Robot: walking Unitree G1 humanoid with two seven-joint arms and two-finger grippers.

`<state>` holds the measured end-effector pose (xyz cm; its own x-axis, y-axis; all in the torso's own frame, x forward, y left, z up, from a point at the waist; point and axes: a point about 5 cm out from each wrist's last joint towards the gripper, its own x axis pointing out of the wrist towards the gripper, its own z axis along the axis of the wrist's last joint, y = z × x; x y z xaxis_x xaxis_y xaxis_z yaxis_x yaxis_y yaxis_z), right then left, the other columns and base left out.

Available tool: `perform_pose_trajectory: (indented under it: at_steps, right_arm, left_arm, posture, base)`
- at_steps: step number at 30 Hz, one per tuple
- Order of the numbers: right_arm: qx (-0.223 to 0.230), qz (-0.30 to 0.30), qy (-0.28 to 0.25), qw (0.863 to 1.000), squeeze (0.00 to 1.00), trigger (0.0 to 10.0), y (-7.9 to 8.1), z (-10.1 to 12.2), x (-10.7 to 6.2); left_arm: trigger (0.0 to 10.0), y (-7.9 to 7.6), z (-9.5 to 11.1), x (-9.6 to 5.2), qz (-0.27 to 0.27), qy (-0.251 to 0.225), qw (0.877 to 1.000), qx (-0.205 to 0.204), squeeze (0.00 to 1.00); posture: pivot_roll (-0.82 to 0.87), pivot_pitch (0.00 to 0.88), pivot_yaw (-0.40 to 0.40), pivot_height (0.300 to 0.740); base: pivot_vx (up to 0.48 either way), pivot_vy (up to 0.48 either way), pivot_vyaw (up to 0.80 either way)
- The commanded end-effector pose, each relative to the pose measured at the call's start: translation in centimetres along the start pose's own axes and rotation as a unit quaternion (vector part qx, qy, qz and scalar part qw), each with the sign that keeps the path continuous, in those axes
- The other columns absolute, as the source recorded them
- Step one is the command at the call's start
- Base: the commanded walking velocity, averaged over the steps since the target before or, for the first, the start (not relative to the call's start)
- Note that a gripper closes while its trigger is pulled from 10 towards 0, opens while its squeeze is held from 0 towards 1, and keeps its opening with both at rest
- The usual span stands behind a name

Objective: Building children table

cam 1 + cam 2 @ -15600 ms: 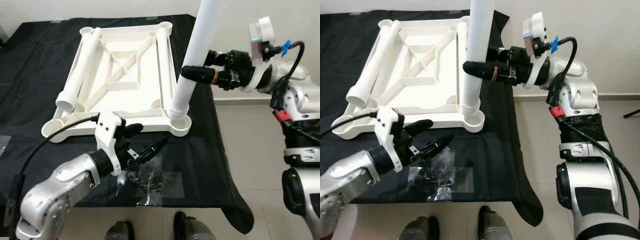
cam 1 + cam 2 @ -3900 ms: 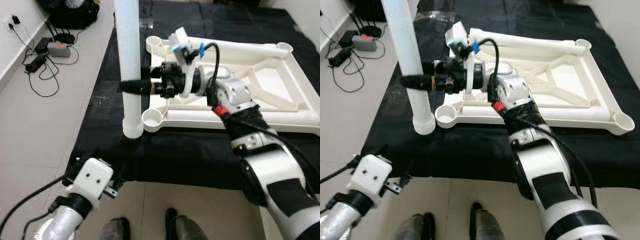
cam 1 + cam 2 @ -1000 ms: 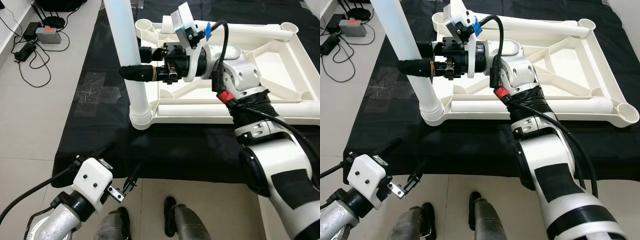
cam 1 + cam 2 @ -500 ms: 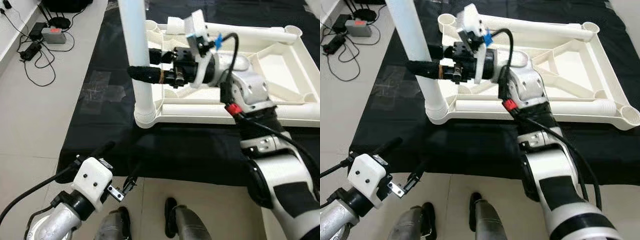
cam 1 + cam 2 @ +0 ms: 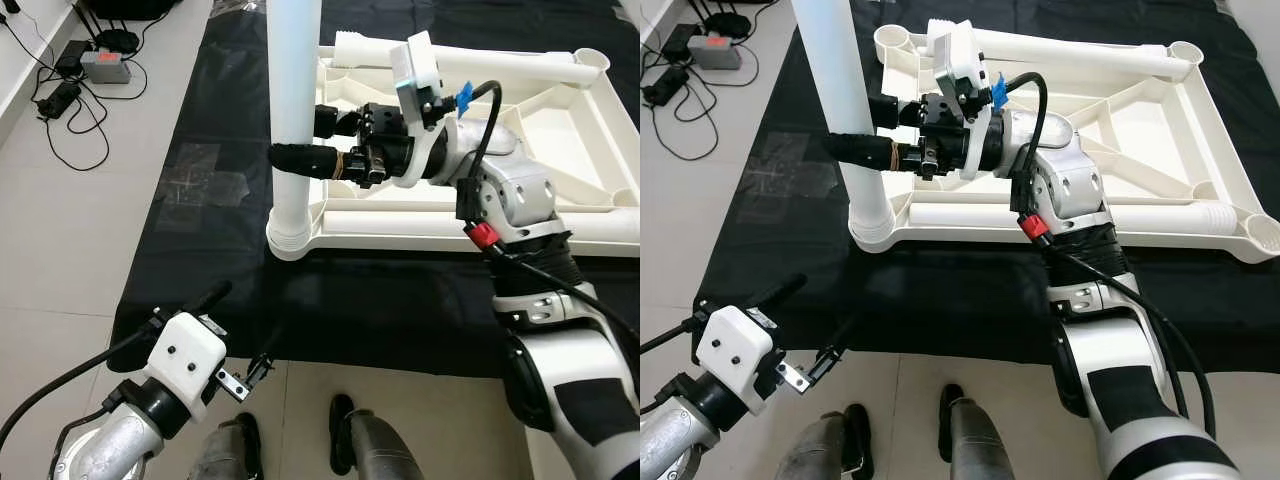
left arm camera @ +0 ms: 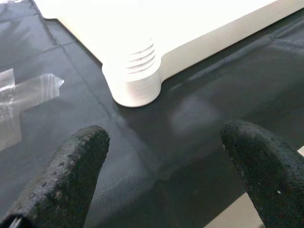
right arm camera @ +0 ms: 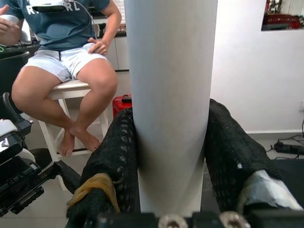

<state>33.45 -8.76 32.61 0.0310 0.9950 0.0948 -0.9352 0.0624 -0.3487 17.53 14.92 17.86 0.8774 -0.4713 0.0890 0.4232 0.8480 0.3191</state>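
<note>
One smooth white tubular leg (image 5: 290,110) in right gripper (image 5: 312,140).

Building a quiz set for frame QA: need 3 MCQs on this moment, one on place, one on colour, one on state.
1. Where does the upright leg stand?
A. In the near-left corner socket of the tabletop
B. Lying flat on the floor
C. In the far-right corner socket

2. What colour is the cloth under the tabletop?
A. White
B. Black
C. Red

3. What state is the left claw in?
A. Shut on the leg
B. Shut on the cloth
C. Open, holding nothing

Key: 1 A, the leg's ribbed foot sits in the corner socket nearest the robot's left. 2 B, dark cloth shows all round the white tabletop. 3 C, its fingers stand apart above bare cloth, while the right claw grips the leg.
</note>
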Motion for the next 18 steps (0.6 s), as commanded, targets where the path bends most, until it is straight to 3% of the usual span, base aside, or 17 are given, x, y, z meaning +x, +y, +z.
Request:
perform_pose_trajectory:
  at_steps: [1,7,14,18]
  right_arm:
    - [0.021,0.002,0.015,1.0,0.0,10.0,0.5,-1.0,-0.9]
    - [0.021,0.003,0.021,1.0,0.0,10.0,1.0,-1.1,-1.1]
    - [0.014,-0.021,0.066,0.998,0.0,10.0,1.4,-1.3,-0.1]
    - [0.026,-0.083,0.098,0.991,0.0,10.0,1.8,-2.0,0.2]
  left_arm:
    - [10.0,-0.2,-0.6,-0.3,-0.007,0.014,1.0,-0.002,0.0]
    - [10.0,-0.2,-0.6,-0.2,-0.007,0.014,1.0,-0.002,0.0]
    - [10.0,-0.1,-0.7,-0.2,-0.006,0.014,1.0,-0.002,0.0]
    - [10.0,-0.2,-0.8,-0.2,-0.005,0.014,1.0,-0.002,0.0]
  posture:
    - [-0.02,0.339,-0.063,0.74]
    - [-0.02,0.338,-0.061,0.74]
    - [-0.03,0.335,-0.062,0.74]
    - [-0.03,0.33,-0.077,0.74]
  base:
    - [0.0,0.0,0.0]
    - [0.0,0.0,0.0]
    - [0.0,0.0,0.0]
    - [0.0,0.0,0.0]
